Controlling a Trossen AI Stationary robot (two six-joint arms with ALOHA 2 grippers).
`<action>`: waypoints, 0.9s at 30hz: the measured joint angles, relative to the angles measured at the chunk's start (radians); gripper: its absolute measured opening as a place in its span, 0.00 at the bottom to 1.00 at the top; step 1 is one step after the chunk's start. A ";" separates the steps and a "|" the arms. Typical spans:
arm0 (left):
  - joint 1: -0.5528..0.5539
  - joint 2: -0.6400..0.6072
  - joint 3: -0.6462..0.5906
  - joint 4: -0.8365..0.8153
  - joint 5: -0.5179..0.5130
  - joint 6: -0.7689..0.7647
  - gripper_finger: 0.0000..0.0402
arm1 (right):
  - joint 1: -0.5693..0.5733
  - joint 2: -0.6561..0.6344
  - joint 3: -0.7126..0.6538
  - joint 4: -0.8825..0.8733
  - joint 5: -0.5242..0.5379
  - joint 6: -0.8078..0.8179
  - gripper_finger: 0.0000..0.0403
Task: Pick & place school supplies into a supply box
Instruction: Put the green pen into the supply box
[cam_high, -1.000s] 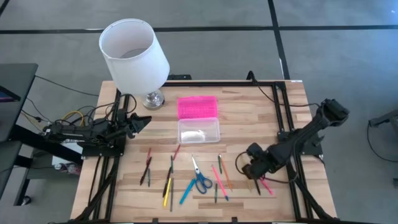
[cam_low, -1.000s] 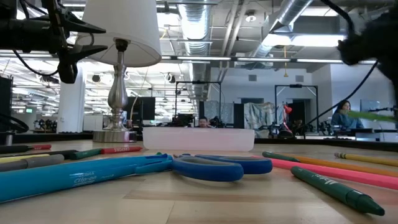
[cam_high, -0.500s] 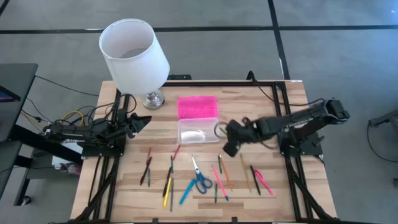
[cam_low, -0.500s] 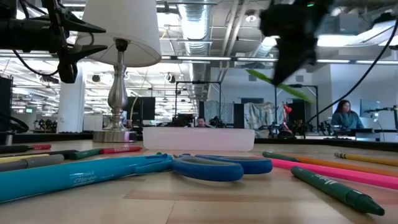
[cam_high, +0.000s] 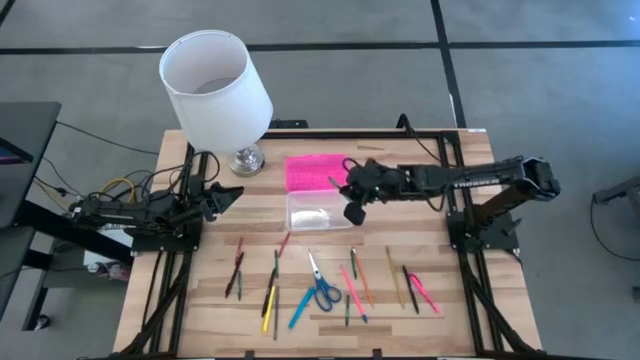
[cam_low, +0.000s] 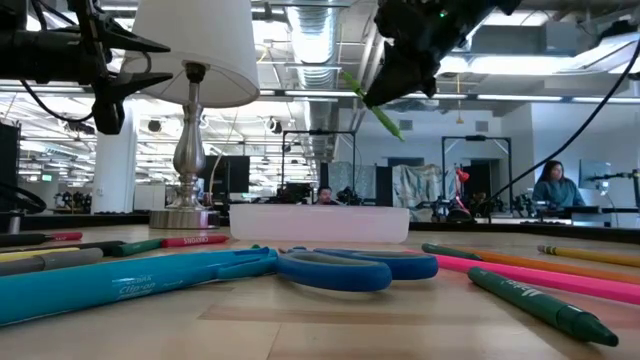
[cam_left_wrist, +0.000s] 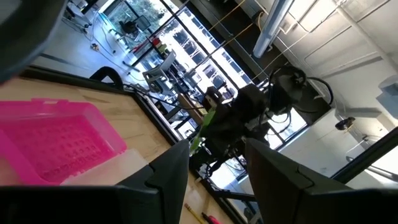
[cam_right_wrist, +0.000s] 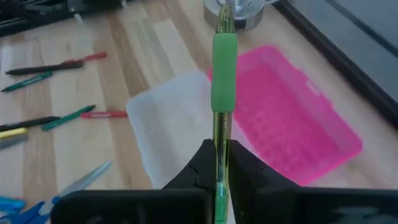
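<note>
My right gripper (cam_high: 352, 192) is shut on a green pen (cam_right_wrist: 224, 74) and hovers above the right end of the supply box. The box has a clear tray (cam_high: 320, 212) and an open pink ribbed lid (cam_high: 317, 172) lying flat beyond it. In the low view the pen (cam_low: 372, 102) slants down from the gripper (cam_low: 400, 55). Blue-handled scissors (cam_high: 322, 286) and several pens and pencils (cam_high: 270, 290) lie flat on the near half of the table. My left gripper (cam_high: 228, 197) waits open at the left edge. My right gripper pinches the green pen between its two fingers (cam_right_wrist: 205, 163) on the thin yellow-green barrel (cam_right_wrist: 219, 152), below the thick green grip section. The pen runs on along the fingers and sticks out past their tips. It is lifted clear, slanting down over the tray and lid.
A table lamp with a big white shade (cam_high: 215, 85) stands on its metal base (cam_high: 246, 160) at the far left, next to the pink lid. More pens (cam_high: 415, 290) lie near the right frame rail. Bare wood shows between the tray and the row of pens.
My right gripper, shut on the green pen, has risen from the pens at the near right and swung toward the far left, ending above the right end of the supply box. The pen has gone with it, lifted clear of the table.
</note>
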 joint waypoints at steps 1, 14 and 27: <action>0.000 0.000 0.000 -0.001 0.000 0.000 0.38 | -0.007 0.014 0.002 0.018 -0.020 -0.012 0.02; 0.000 0.000 0.000 -0.007 -0.023 -0.001 0.38 | -0.026 0.254 0.001 0.088 -0.116 -0.032 0.02; 0.000 0.000 0.000 -0.026 -0.025 -0.017 0.38 | -0.028 0.282 0.044 0.085 -0.115 -0.049 0.08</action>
